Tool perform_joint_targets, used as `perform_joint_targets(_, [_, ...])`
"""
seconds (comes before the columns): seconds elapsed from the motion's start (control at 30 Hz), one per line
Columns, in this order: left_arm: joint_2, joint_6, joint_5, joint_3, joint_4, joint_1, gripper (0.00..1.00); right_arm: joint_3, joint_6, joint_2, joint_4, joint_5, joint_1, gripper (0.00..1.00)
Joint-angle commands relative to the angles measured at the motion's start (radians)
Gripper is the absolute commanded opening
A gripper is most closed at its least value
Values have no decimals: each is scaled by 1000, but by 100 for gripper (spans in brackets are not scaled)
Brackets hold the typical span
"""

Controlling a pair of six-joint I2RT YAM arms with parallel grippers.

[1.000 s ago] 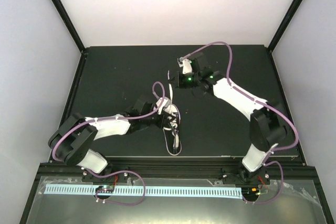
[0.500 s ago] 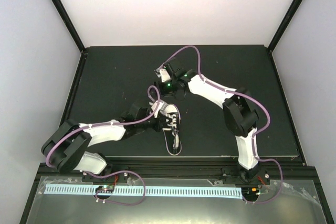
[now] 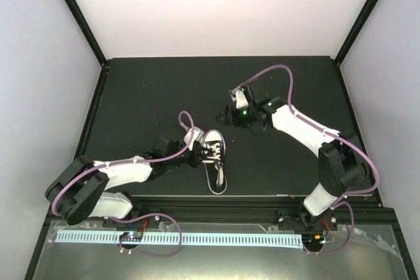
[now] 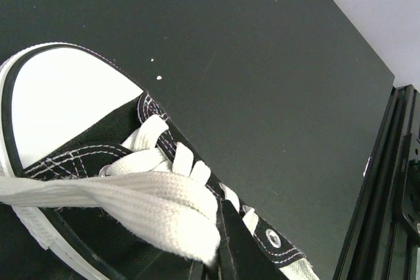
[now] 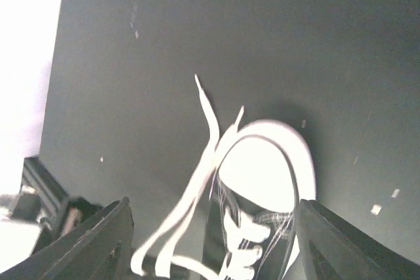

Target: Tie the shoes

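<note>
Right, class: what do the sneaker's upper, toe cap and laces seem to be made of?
Upper: likely black canvas, matte with visible stitching. Toe cap: smooth white, probably rubber. Laces: flat white woven fabric, weave showing.

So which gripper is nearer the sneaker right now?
Left. The left gripper is at the sneaker, shut on its laces; the right gripper hangs open, apart, beyond the toe cap.
</note>
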Motion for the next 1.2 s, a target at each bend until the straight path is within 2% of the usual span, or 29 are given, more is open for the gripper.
perform_joint_targets(0.0, [-25, 10, -16, -15, 59, -3, 2, -158, 111, -32, 114, -118, 33, 68])
perform_joint_targets(0.23, [-35, 17, -23, -41, 78, -2, 1, -217, 181, 2, 203, -176, 105, 60])
perform_joint_targets(0.37, [-35, 20, -19, -43, 82, -1, 1, -214, 201, 30, 231, -189, 120, 58])
perform_joint_targets(0.63, [-35, 19, -24, -44, 92, -2, 2, -235, 269, 78, 300, -201, 150, 47])
perform_joint_targets(1.0, [-35, 21, -22, -43, 100, -2, 2, -243, 292, 91, 333, -216, 160, 45])
perform_joint_targets(1.17, [-31, 25, -22, -40, 101, -2, 1, -233, 299, 117, 350, -274, 172, 49])
